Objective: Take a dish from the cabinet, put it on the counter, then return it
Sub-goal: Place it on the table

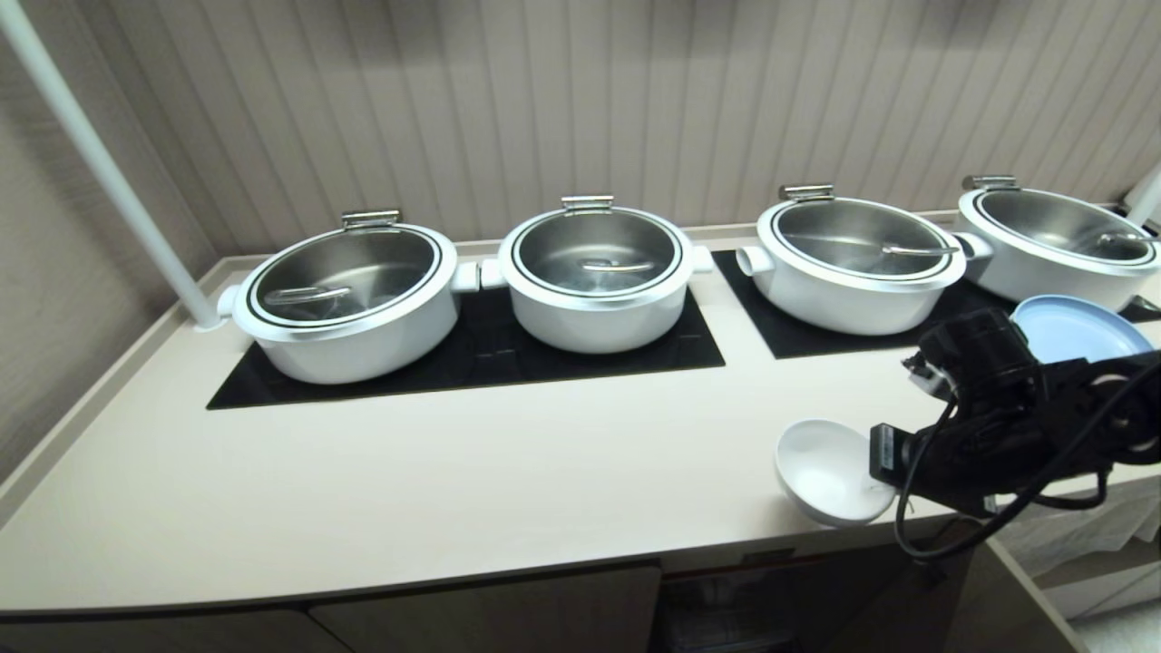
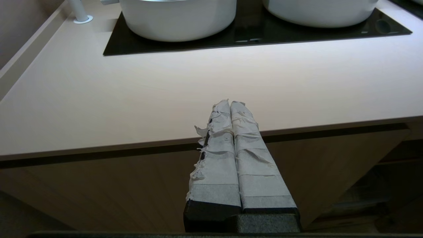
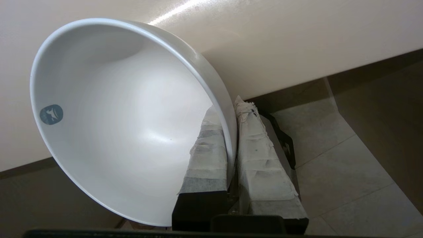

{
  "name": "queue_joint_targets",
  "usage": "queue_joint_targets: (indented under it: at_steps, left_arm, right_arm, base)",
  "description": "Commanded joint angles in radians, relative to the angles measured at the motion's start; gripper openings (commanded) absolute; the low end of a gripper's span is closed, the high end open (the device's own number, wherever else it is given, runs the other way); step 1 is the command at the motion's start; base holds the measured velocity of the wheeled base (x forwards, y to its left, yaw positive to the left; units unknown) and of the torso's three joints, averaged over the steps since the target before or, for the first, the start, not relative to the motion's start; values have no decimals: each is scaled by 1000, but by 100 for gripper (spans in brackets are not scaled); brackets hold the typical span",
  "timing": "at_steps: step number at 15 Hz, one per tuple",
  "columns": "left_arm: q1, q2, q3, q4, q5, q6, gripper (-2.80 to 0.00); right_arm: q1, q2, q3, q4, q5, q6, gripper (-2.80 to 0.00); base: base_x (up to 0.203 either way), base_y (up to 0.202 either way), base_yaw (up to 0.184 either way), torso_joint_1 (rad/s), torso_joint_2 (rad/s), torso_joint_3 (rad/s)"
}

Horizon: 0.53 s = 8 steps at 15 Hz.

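The dish (image 1: 821, 467) is a small glossy white bowl, tilted on its side over the counter (image 1: 453, 472) near its front edge on the right. My right gripper (image 1: 884, 494) is shut on the dish's rim (image 3: 228, 132), one taped finger inside the bowl and one outside. Whether the bowl touches the countertop (image 3: 297, 33) I cannot tell. The cabinet (image 1: 490, 608) runs under the counter, and its door below the bowl stands open. My left gripper (image 2: 230, 103) is parked low in front of the cabinet front (image 2: 99, 185), shut with nothing in it.
Several big white pots with glass lids (image 1: 349, 299) stand on black glass panels (image 1: 472, 358) along the back. A pale blue plate (image 1: 1079, 328) lies behind my right arm. A white pole (image 1: 109, 172) rises at the back left corner.
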Motion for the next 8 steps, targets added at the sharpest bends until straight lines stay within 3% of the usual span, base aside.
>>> queue_joint_targets:
  at_steps: [1, 8]
  left_arm:
    - [0, 0, 0, 0, 0, 0, -280]
    - [0, 0, 0, 0, 0, 0, -280]
  right_arm:
    - [0, 30, -9, -10, 3, 3, -280]
    - [4, 101, -12, -59, 10, 6, -280]
  base:
    - [0, 0, 0, 0, 0, 0]
    - [0, 0, 0, 0, 0, 0]
